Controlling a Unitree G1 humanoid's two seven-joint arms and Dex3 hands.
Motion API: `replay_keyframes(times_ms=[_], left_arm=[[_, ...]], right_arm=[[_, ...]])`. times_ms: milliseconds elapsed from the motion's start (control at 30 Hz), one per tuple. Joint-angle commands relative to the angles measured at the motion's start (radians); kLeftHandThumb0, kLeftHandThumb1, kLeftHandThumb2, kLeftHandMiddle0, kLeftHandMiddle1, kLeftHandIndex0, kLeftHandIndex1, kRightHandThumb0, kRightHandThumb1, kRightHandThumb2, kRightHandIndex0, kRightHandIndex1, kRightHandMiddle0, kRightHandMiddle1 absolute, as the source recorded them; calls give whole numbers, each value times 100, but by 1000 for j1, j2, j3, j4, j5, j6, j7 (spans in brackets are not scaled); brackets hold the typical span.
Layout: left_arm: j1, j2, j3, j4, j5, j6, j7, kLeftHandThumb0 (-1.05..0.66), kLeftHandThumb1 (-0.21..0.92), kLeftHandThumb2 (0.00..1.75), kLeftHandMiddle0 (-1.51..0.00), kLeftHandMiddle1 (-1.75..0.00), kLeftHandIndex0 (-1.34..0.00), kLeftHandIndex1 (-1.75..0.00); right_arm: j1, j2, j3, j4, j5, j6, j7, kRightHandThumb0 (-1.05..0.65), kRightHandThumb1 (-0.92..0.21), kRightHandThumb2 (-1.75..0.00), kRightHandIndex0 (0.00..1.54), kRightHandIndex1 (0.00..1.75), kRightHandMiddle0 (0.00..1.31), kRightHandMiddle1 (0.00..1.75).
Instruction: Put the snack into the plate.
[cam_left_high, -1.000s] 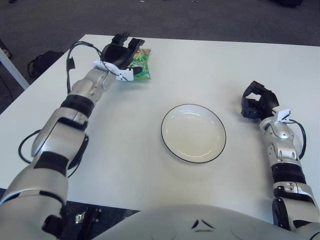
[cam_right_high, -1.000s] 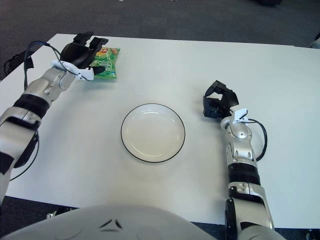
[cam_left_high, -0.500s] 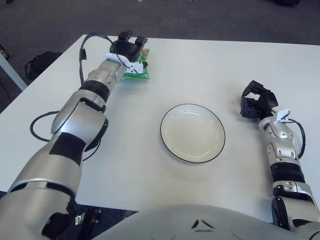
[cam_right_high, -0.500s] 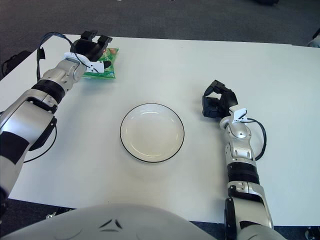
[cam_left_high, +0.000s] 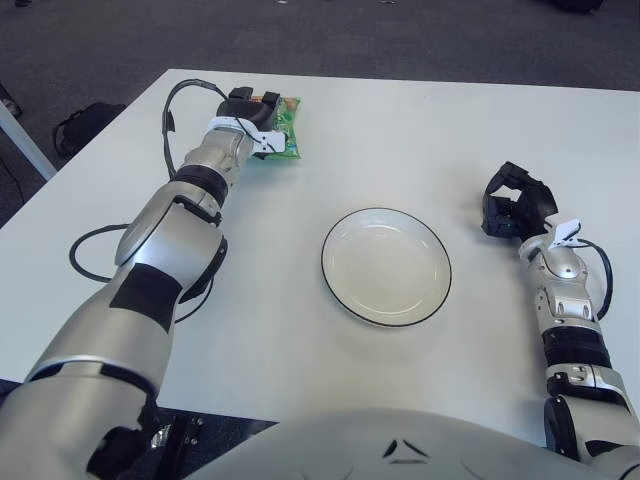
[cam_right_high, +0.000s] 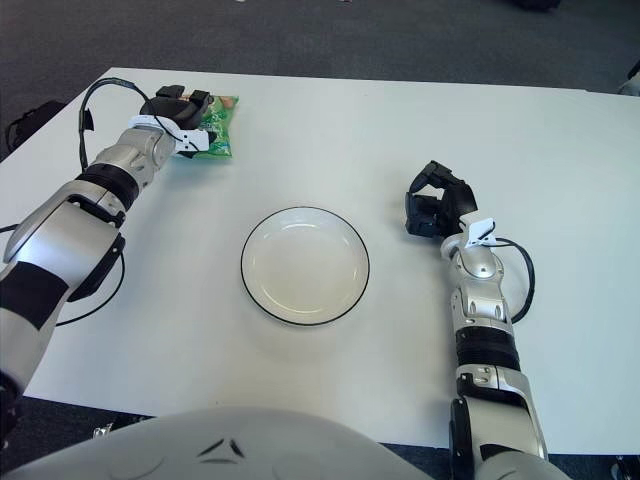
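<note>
The snack (cam_left_high: 283, 132), a green bag, lies flat near the table's far left corner. My left hand (cam_left_high: 251, 106) hangs above the bag's left half, its fingers (cam_right_high: 199, 99) spread over it, and hides that part. The white plate (cam_left_high: 431, 238) with a dark rim stands in the middle of the table with nothing in it, well to the right of the bag and nearer to me. My right hand (cam_left_high: 512, 204) shows to the right of the plate, fingers curled and holding nothing.
The white table (cam_left_high: 400, 130) ends just beyond the bag at the far edge and at the left edge. A black cable (cam_left_high: 172, 105) loops off my left forearm. A dark bag (cam_left_high: 85, 125) lies on the floor at the left.
My left hand has dropped lower above the bag's left half, and its fingers have stayed spread. The bag, plate and right hand have stayed put.
</note>
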Motion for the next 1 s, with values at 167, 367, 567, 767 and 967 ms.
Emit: replay_keyframes(times_ms=[167, 367, 567, 767, 967], left_arm=[[76, 13, 87, 3, -124, -14, -109, -102, 92, 132, -17, -21, 0, -59], [104, 36, 127, -10, -181, -35, -139, -103, 92, 129, -16, -20, 0, -61], [122, 40, 163, -24, -231, -57, -155, -105, 92, 124, -12, -19, 0, -59], [138, 46, 162, -34, -240, -77, -171, -104, 92, 122, -12, -19, 0, -62], [183, 65, 155, -70, -251, -181, -206, -103, 92, 123, -15, -21, 0, -70]], right_arm=[[72, 27, 28, 21, -13, 77, 16, -48, -33, -130, 133, 175, 60, 175], [74, 25, 27, 13, -14, 82, 16, -48, -33, -131, 133, 175, 61, 175], [72, 22, 29, 18, -16, 79, 19, -48, -32, -131, 133, 175, 61, 175], [71, 19, 30, 17, -20, 84, 18, -48, -31, -132, 132, 175, 62, 175], [71, 16, 32, 15, -26, 83, 14, -49, -31, -132, 132, 175, 62, 175]])
